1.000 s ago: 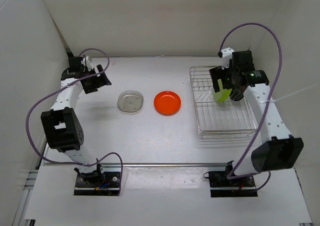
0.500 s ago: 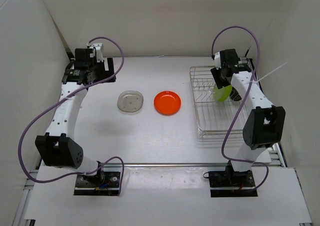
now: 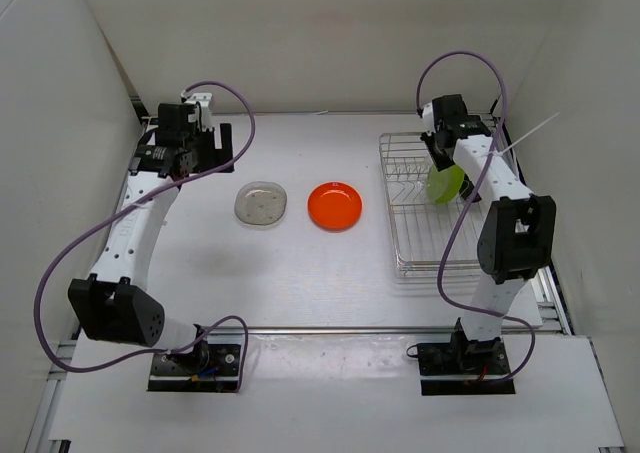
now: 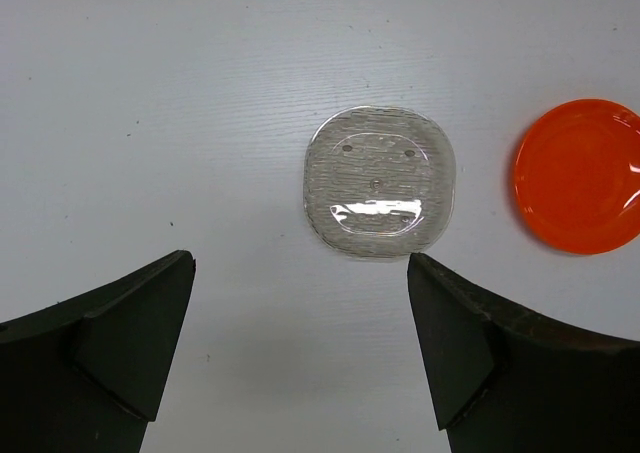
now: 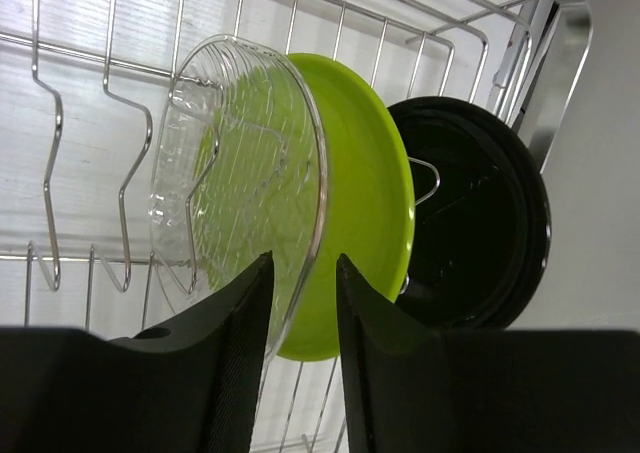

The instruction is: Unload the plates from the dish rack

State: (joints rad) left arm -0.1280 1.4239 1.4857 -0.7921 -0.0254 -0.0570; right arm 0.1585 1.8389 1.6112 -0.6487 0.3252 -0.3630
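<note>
From above, the right arm covers most of what stands at the far end of the dish rack (image 3: 440, 243); though much of the lime plate (image 3: 443, 183) shows there. The right wrist view shows a racked clear plate (image 5: 240, 173), the lime plate behind it and a black plate (image 5: 480, 233) farthest right, all upright and each half hidden by the one in front. The right gripper (image 5: 303, 303) has its fingers (image 5: 215, 353) narrowly apart with the clear rim in the gap; I cannot tell if they pinch it. On the table (image 3: 300, 273) left of the rack, well apart from it, lie an orange plate (image 3: 335, 205) and a loose clear plate (image 3: 261, 203). The left gripper (image 4: 300, 263) hovers to the left of these, spread wide and empty.
</note>
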